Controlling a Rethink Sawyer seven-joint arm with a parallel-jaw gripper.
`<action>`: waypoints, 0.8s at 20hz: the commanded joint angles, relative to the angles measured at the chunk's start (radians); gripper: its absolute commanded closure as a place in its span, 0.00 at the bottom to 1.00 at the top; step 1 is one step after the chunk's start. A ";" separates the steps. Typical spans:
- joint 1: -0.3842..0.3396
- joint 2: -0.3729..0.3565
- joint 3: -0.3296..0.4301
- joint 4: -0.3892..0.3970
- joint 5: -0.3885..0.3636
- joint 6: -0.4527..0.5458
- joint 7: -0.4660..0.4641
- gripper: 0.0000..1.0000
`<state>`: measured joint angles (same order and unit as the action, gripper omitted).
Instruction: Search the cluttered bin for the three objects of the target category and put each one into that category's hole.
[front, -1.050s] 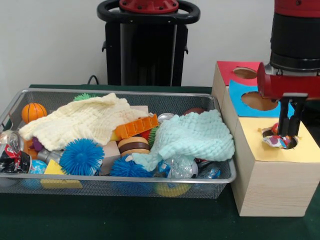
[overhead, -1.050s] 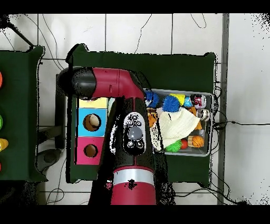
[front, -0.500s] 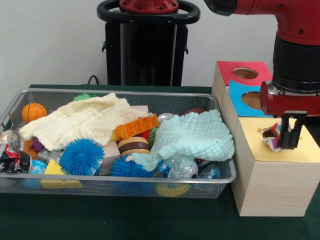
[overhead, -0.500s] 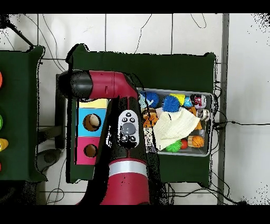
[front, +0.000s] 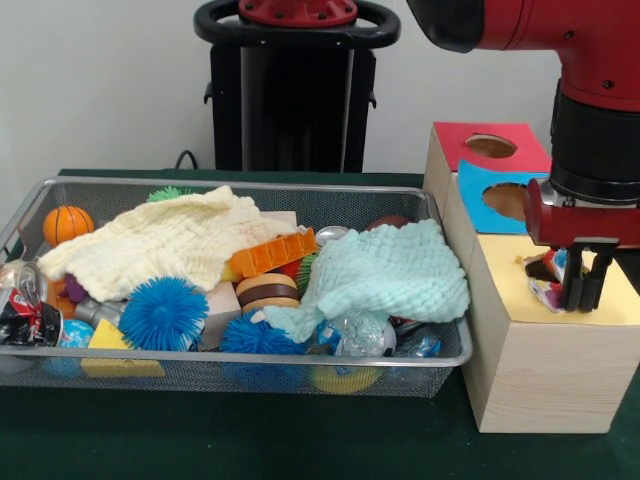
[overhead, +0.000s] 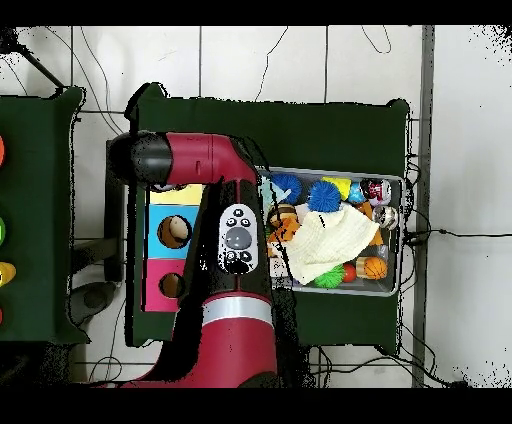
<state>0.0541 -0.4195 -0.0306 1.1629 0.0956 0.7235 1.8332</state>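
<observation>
Deposit step: the end effector (front: 584, 290), fingers nearly together and gripping nothing, stands above the crumpled wrapper (front: 545, 281) at the yellow hole (front: 540, 268). Next, return to the bin (front: 240, 372).

Red-black arm reaches in from above — pincer (front: 586, 290) pointing straight down, fingers close together, approx. shut.

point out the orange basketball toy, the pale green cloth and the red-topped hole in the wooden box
small orange basketball toy (front: 67, 224), front view, centre of the ball
pale green knitted cloth (front: 390, 272), front view, middle of the fabric
red-topped hole (front: 490, 146), front view, the opening
</observation>
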 joint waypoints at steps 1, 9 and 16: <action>-0.006 0.048 -0.005 -0.019 -0.032 0.079 0.117 1.00; -0.004 0.044 -0.013 -0.012 -0.026 0.082 0.118 1.00; 0.000 0.030 -0.016 0.021 -0.016 0.085 0.132 1.00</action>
<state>0.0549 -0.4037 -0.0552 1.1376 0.0956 0.7233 1.8332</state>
